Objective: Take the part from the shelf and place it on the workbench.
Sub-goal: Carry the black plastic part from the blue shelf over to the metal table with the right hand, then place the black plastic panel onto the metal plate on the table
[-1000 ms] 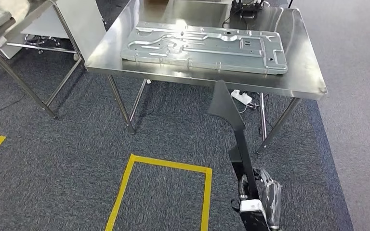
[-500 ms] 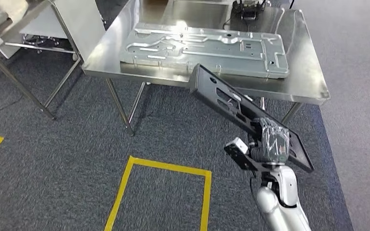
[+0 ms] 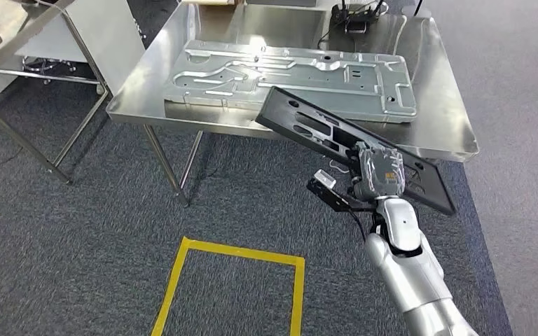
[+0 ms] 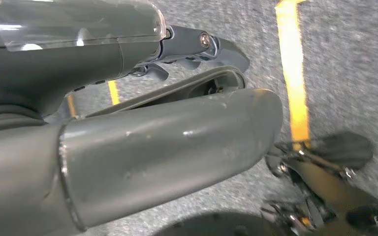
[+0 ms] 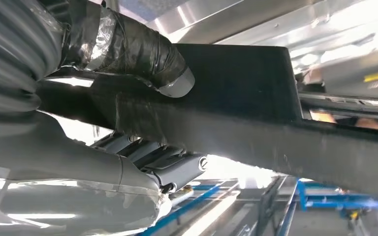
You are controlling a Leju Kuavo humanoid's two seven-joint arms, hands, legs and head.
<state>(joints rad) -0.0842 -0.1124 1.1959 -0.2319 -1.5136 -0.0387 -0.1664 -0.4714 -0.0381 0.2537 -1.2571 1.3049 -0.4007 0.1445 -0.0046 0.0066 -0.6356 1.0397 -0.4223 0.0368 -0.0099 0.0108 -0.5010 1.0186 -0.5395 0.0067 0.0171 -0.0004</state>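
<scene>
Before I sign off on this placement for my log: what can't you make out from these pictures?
- Whether the black part touches the workbench or hangs above it: head view, one angle only.
- Right hand fingers: head view, hidden under the part and the hand's cover.
- Grey metal panel underside contact: not visible.
- Items at the workbench's far edge: cut off by the picture's top.
- Left hand grip state: left wrist view, blocked by the arm's cover.

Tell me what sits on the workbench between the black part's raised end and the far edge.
In the head view, a large silver stamped metal panel lies flat on the workbench beyond the black part.
</scene>
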